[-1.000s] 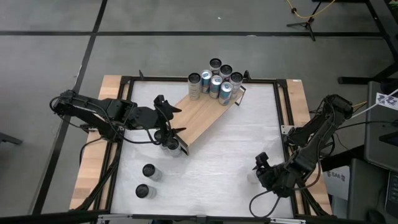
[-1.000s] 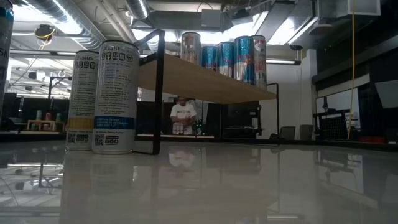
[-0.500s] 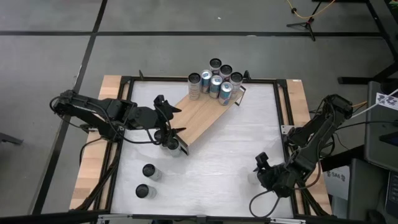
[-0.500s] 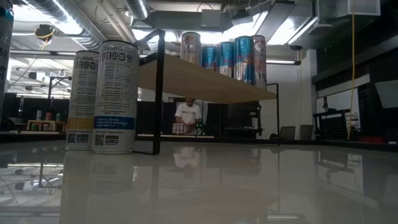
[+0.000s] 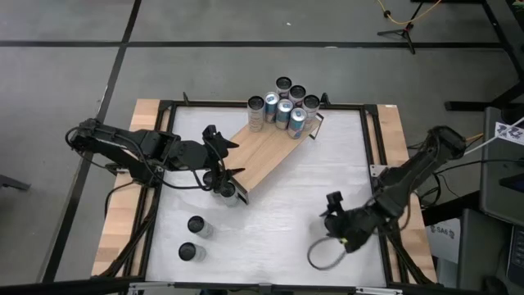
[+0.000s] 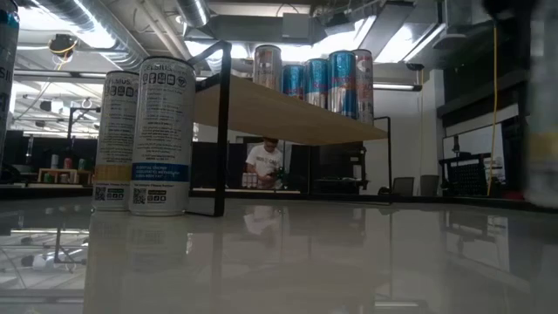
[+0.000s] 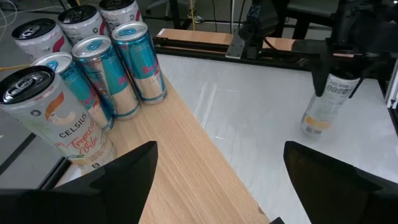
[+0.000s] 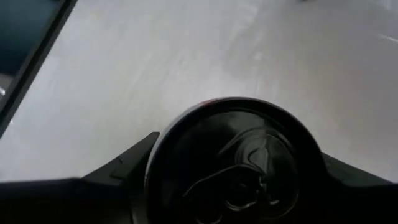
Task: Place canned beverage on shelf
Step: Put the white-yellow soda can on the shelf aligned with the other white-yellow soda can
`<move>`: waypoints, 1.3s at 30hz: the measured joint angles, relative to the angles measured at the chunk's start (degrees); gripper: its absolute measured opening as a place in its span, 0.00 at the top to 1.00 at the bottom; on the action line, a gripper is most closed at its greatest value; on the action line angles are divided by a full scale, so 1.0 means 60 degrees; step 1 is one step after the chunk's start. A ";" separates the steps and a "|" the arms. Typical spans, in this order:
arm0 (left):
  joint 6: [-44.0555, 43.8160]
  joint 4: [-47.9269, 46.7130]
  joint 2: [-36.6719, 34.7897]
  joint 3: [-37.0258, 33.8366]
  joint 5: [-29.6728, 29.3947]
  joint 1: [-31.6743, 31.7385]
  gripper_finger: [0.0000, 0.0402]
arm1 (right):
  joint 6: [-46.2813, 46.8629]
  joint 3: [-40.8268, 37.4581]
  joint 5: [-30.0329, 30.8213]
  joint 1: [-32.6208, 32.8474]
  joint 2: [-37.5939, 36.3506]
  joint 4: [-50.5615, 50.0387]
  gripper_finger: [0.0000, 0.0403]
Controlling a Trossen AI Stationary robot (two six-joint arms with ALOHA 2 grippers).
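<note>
- Since the earlier frames, the right pincer [image 5: 334, 220] has shifted leftward over the white table [image 5: 286, 205] and drawn its fingers in around a can [image 8: 233, 163]; the left arm, shelf and other cans lie as before.
- Right pincer: pinching the can, one dark finger [image 8: 118, 171] on each side of it, the can top seen just ahead of the wrist. From the left wrist camera the same can [image 7: 326, 102] hangs tilted in that pincer, off the table.
- Left pincer [image 5: 223, 160]: spread wide, its fingers [image 7: 124, 168] hanging over the near end of the shelf [image 5: 266, 152], nothing between them.
- Shelf: a light wooden board with black frame ends, lying diagonally ahead of the left pincer and well apart from the right one.
- Seven cans [image 5: 282, 102]: clustered upright at the shelf's far end, away from the left pincer.
- Two cans [image 5: 226, 192]: on the table just beside the left pincer, by the shelf's near end.
- Two cans [image 5: 191, 238]: standing together on the table, nearer the left arm's side, well apart from the right pincer.
</note>
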 joint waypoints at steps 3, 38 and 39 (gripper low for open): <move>0.0000 0.0000 0.0000 0.0000 0.0000 0.0001 0.15 | -0.0476 0.0385 -0.0213 -0.0845 -0.0001 0.0013 0.36; 0.0084 0.0147 0.0485 0.0015 -0.1171 0.0094 0.15 | -0.4969 0.4239 -0.2987 -0.8617 0.0678 0.0261 0.37; 0.0083 0.0148 0.0595 0.0015 -0.1265 0.0139 0.15 | -0.4969 0.4239 -0.2988 -0.8646 0.0786 0.0263 0.37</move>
